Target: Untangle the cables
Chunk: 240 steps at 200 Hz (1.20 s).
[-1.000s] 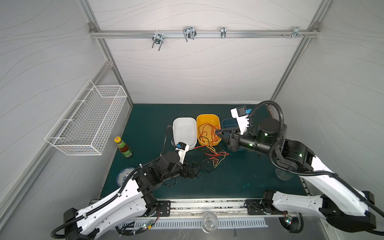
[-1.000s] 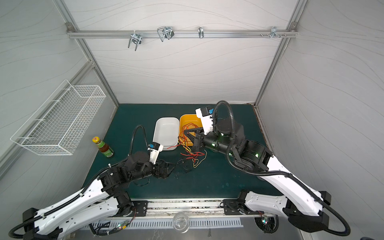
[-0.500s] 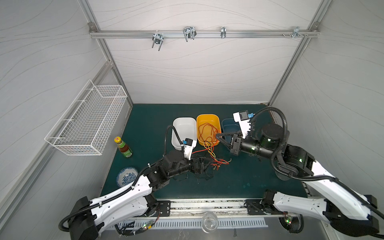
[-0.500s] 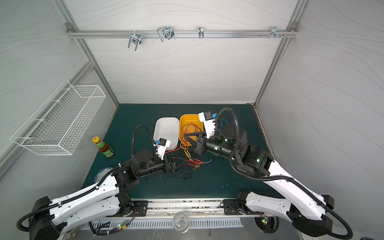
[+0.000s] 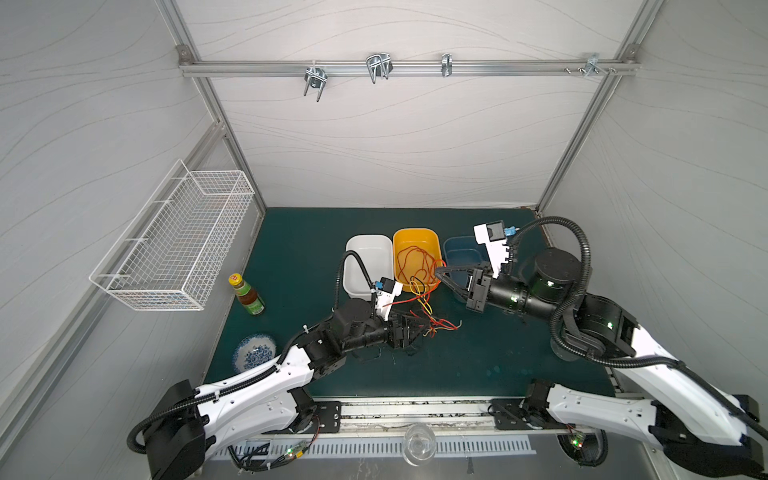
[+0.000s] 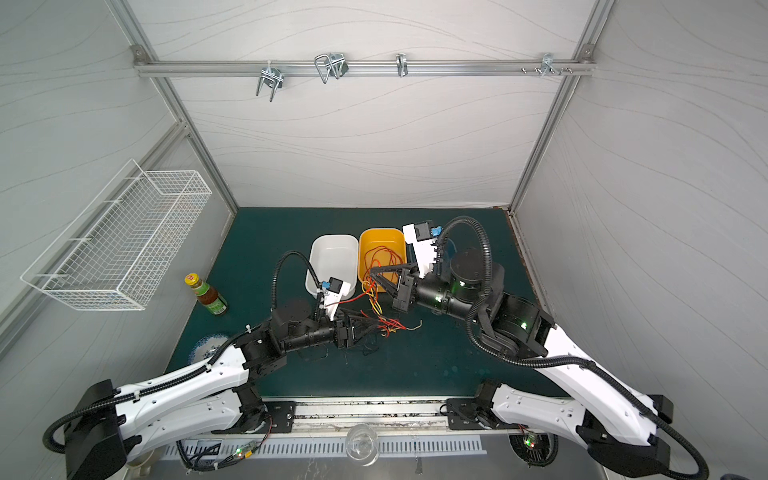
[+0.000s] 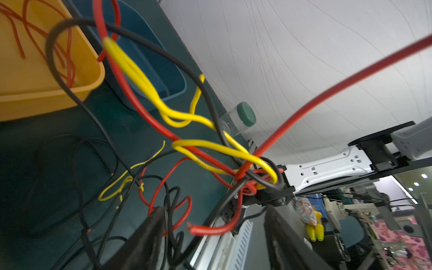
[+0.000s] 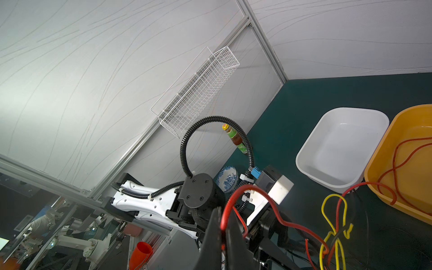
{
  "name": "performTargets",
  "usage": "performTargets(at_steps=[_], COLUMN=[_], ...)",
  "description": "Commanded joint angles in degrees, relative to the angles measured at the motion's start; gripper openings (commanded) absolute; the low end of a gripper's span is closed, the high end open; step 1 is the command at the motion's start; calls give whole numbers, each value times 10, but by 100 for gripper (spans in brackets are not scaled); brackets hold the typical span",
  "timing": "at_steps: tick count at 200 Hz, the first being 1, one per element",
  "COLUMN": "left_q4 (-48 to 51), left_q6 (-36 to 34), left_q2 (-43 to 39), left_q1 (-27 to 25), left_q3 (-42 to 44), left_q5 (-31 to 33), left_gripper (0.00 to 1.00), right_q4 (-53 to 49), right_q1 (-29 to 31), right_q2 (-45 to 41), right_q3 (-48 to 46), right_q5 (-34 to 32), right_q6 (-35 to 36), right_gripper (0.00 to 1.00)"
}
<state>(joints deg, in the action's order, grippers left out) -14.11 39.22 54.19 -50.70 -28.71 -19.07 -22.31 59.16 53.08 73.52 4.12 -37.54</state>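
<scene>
In both top views the cables [image 5: 432, 321] [image 6: 388, 324] lie as a red, yellow and black tangle on the mat [image 5: 478, 365], just in front of the yellow tub [image 5: 415, 231] and between the two grippers. More thin red strands lie inside that tub. A red cable [image 5: 415, 296] runs taut across the tub's front. The left gripper [image 5: 409, 330] [image 6: 360, 326] sits low at the left edge of the tangle, with cables at its fingers. The right gripper [image 5: 441, 273] [image 6: 374, 272] hangs higher, at the near right corner of the yellow tub and in front of the blue tub [image 5: 457, 249]. The white tub [image 5: 368, 257] stands just left of the yellow one.

In the left wrist view, the left gripper [image 7: 214, 217] has its jaws well apart and grips nothing. A cut red end and black strands lie in the gap between them. Beyond, the cables [image 7: 187, 149] cross in a knot above the mat, and the red cable [image 7: 339, 86] climbs away taut. A jar [image 7: 243, 114] with a green lid stands by the wall.

In the right wrist view, the right gripper [image 8: 224, 217] is clamped on the red cable [image 8: 247, 186], which arcs out of the fingers and drops to the yellow and red tangle on the mat. The white tub [image 8: 339, 149] and the yellow tub [image 8: 378, 168] lie beyond.
</scene>
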Motion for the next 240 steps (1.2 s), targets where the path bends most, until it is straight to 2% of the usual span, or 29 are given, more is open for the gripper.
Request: performTargets(at_steps=[1, 26, 68, 118, 144, 149, 171, 218, 240], left_q4=[-41, -46, -53, -53, -37, -31, 6, 137, 199], left_q6=[-5, -6, -9, -12, -18, -19, -21, -6, 6], left_q2=[3, 6, 13, 12, -2, -5, -24, -109, -159], left_q1=[-1, -1, -1, -1, -1, -1, -1, -1, -1], left_q3=[1, 0, -3, -1, 1, 0, -1, -1, -6], left_q5=[-22, -26, -28, -36, -30, -27, -21, -10, 0], left_gripper=[57, 44, 35, 20, 4, 0, 0, 0, 0], right_q4=[35, 45, 54, 53, 46, 44, 22, -66, -93], right_q1=[3, 3, 3, 3, 3, 3, 3, -4, -30], right_q2=[-11, -9, -5, -9, -20, -23, -48, -132, -161], right_q3=[-8, -15, -21, -28, -34, -36, -48, -93, -119], right_q5=[-9, 2, 11, 2, -23, -32, -98, -322, -359], right_q6=[-10, -18, -24, -26, -25, -25, -32, -58, -78], right_gripper=[0, 0, 0, 0, 0, 0, 0, 0, 0])
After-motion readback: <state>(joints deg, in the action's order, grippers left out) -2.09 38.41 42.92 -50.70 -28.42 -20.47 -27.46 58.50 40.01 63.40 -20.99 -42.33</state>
